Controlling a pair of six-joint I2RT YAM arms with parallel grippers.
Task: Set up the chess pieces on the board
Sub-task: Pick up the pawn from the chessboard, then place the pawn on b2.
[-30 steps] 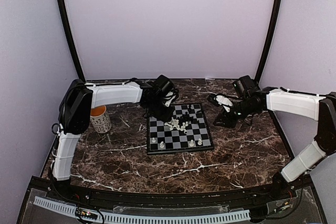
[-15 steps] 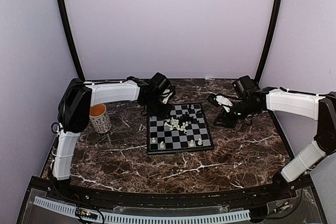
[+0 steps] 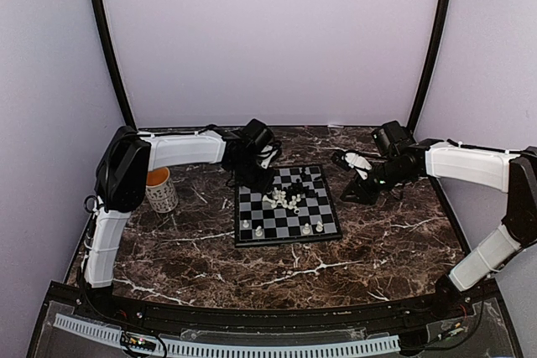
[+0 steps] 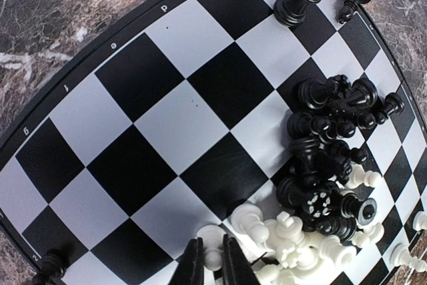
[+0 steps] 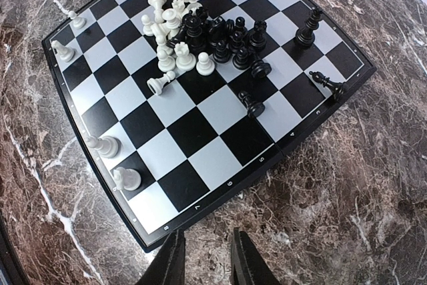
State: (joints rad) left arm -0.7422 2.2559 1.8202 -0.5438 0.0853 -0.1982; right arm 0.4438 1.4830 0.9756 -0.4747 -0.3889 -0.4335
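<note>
Left wrist, end effector near-shut, gripping probable pawn

Chess pieces heaped, seemingly toppled, at board centre.

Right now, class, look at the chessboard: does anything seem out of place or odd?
Yes. Most chess pieces, black and white mixed, lie heaped in the middle of the board, some tipped over, instead of standing on separate squares. Only a few stand singly near the edges.
</note>
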